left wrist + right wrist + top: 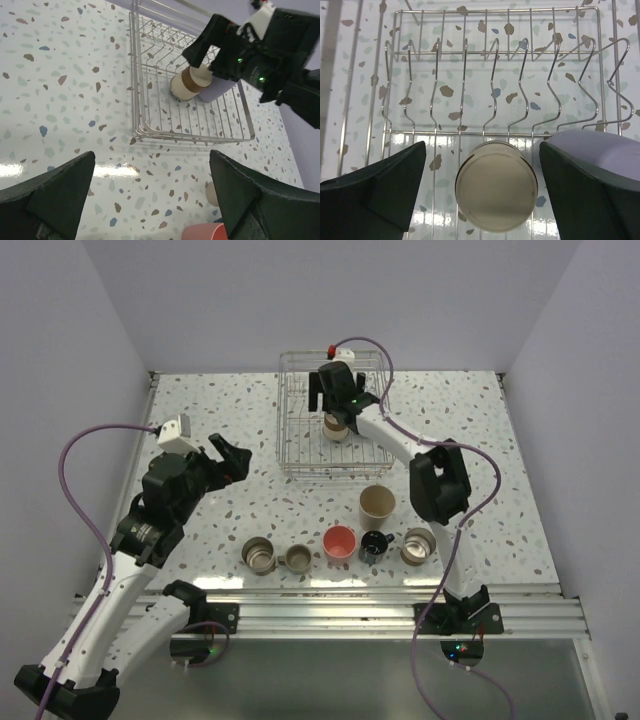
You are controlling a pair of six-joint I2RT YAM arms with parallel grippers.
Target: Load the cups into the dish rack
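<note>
Right jaws wide open, beige cup (pixel 496 192) sat between them in the dish rack (pixel 295 430); left jaws wide too, nearer leftmost metal cup (pixel 259 556) imo.

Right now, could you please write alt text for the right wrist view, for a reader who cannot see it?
A beige cup rests in the wire dish rack, seen between the open jaws of the right gripper, not held. A lavender cup shows partly at the right.

Tabletop (pixel 200 410): white terrazzo, speckled brown, grey and blue.
Walls (pixel 60 340): plain pale lavender-grey, on three sides.
Near edge: aluminium rail (pixel 330 612).
Light: glare patch (pixel 12 170) on tabletop.
</note>
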